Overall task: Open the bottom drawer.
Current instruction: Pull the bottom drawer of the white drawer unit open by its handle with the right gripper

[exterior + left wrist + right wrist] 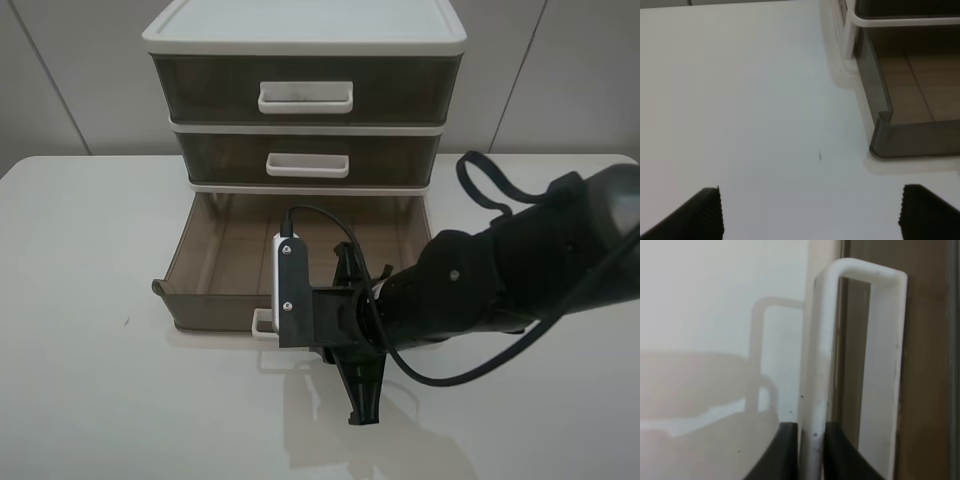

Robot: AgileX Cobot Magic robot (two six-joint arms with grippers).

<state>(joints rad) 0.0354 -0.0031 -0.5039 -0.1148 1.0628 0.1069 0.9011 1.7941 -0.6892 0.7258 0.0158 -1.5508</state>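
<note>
The bottom drawer (212, 303), shallow smoky-brown plastic, stands pulled out from the cabinet, and its inside looks empty. My right gripper (335, 335) reaches in from the right at the drawer's front and is shut on its white loop handle (262, 325). The right wrist view shows both black fingers (785, 452) pinching the handle bar (817, 365), with the gripper (810, 452) closed around it. My left gripper (812, 215) is open and empty over bare table, left of the drawer's front corner (915, 140). It is outside the exterior view.
The white-framed cabinet holds a tall top drawer (305, 88) and a dark middle drawer (308, 158), both closed, with white handles. It stands at the back of a white table (90, 300) against a pale wall. A black cable (480, 185) loops off the right arm.
</note>
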